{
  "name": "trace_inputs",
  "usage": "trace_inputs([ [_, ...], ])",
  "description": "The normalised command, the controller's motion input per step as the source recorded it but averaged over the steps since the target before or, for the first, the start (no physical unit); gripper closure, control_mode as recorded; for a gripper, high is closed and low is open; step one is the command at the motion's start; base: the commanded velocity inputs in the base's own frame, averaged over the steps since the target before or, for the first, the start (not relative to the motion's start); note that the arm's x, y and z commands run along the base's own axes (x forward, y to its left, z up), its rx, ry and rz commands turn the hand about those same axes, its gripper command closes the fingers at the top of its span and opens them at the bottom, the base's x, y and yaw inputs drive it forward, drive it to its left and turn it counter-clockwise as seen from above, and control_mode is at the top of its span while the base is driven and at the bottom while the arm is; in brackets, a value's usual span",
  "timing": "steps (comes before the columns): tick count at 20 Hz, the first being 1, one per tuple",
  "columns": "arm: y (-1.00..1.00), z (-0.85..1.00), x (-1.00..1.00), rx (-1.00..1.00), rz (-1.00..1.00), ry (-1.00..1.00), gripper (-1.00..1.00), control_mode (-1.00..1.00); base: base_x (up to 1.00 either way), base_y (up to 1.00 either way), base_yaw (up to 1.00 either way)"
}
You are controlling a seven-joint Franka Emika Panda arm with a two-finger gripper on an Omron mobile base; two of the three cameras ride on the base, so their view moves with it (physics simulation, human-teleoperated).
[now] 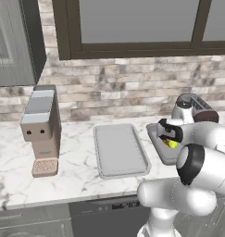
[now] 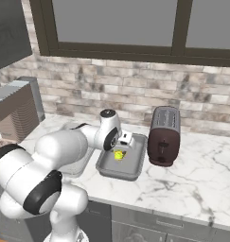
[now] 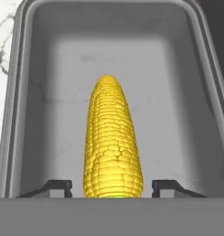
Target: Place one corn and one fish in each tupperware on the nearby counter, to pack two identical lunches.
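hand [image 3: 111, 186]: mine, low inside the tray w/ the toaster beside it. Fingertips [image 3: 56, 186] stand apart from the corn on both sides, a gap showing each side. So I read it as let go, not clamped on anything.
corn [image 3: 112, 143]: just let go in that tray, still tilted with its fat end up off the floor, right betw my two fingertips. Seen from the base as a yellow spot under my wrist [image 2: 119, 154], also [image 1: 171, 144].
long axis: cob runs straight away from the hand, fat end at my fingertips, pointed tip toward the tray's far wall. Roughly parallel to the tray's long sides, about mid-width.
tray near toaster [image 2: 135, 160]: holds this one cob; no fish seen in it from here.
toaster [image 2: 163, 134]: landmark; dark, upright, just beside that tray on the side away from the other tray.
other tray [image 1: 119, 149]: further from the toaster, next along the counter [image 1: 72, 166]; looks bare inside, no corn or fish seen.
coffee machine [image 1: 40, 132]: well past the other tray, farthest from the toaster.
step, my guess: corn for this tray is let go; tray still needs a fish, other tray needs both.
next move turns on: cob sits dead centre betw fingers, so I'd pull straight up/back along its axis; any sideways drift would knock it.
risk: round cob may roll toward a tray wall if clipped.
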Motion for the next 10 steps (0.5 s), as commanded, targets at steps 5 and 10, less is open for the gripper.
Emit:
trace_inputs([
  [5, 0.0, 0.12, -0.06, 0.01, 0.0, 0.0, -1.0, -1.0, 0.0, 0.0, 0.0],
  [10, 0.01, 0.88, -0.91, 0.0, 0.0, -0.26, -1.0, -1.0, 0.0, 0.0, 0.0],
])
